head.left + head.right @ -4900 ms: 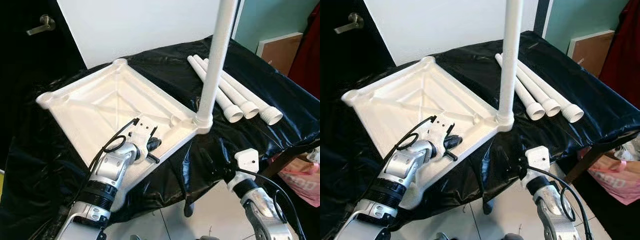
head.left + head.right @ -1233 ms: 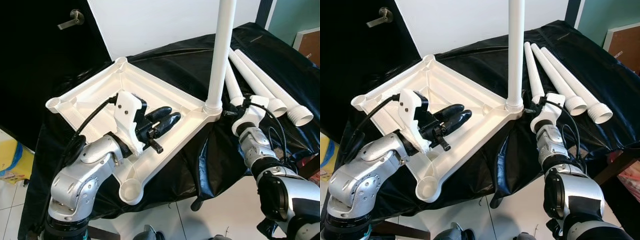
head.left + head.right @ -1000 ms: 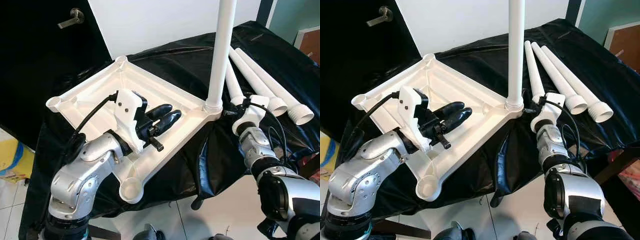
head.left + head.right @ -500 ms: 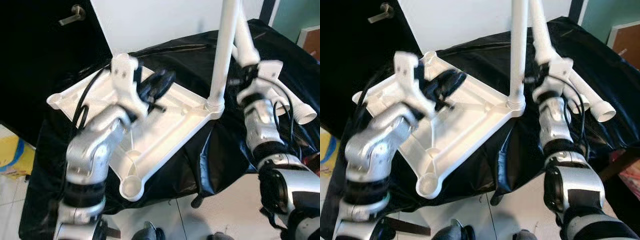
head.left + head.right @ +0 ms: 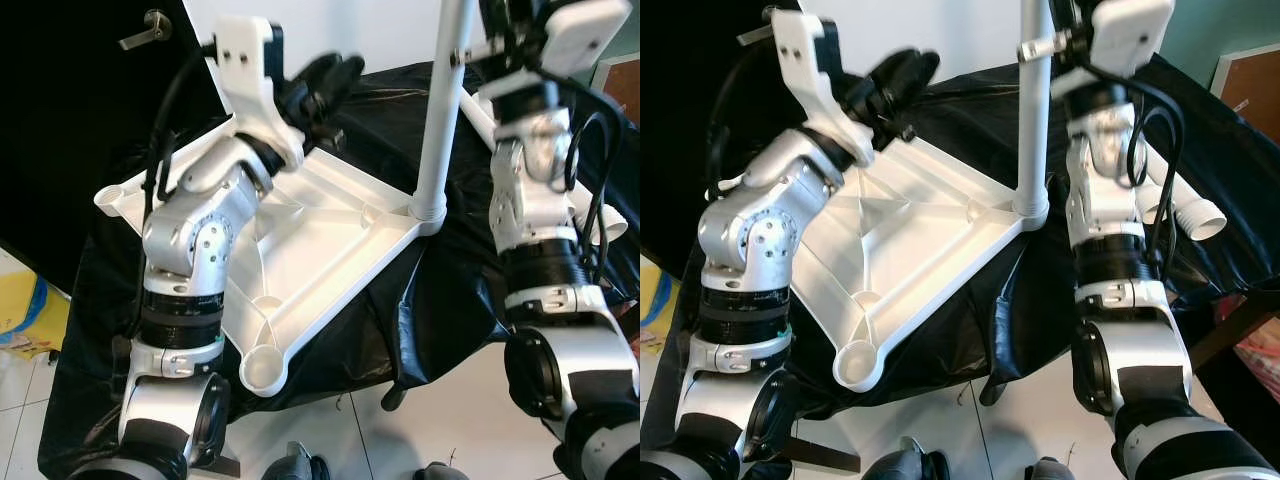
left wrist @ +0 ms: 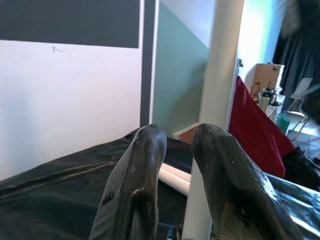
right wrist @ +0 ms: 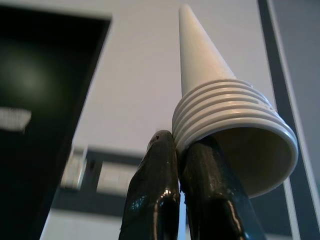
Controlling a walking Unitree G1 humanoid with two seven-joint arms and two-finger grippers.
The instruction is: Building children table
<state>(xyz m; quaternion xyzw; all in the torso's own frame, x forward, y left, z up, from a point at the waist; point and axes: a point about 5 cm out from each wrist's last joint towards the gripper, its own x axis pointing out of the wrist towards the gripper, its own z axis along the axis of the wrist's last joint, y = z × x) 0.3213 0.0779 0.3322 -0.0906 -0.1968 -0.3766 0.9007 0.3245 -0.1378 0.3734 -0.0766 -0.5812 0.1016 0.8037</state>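
Now right claw raised high, pinching table leg; left claw lifted, parted.

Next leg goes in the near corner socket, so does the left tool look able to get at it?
Probably yes: the left tool is raised and empty above the tabletop, and nothing covers the near corner socket.

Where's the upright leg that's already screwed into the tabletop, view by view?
Left eye: upright leg right of centre, rising from the tabletop corner.
Right eye: centre.
Left wrist: white post just beyond the left gripper.
Right wrist: the threaded leg in the right gripper is another one.
Shared landmark: black sheet.
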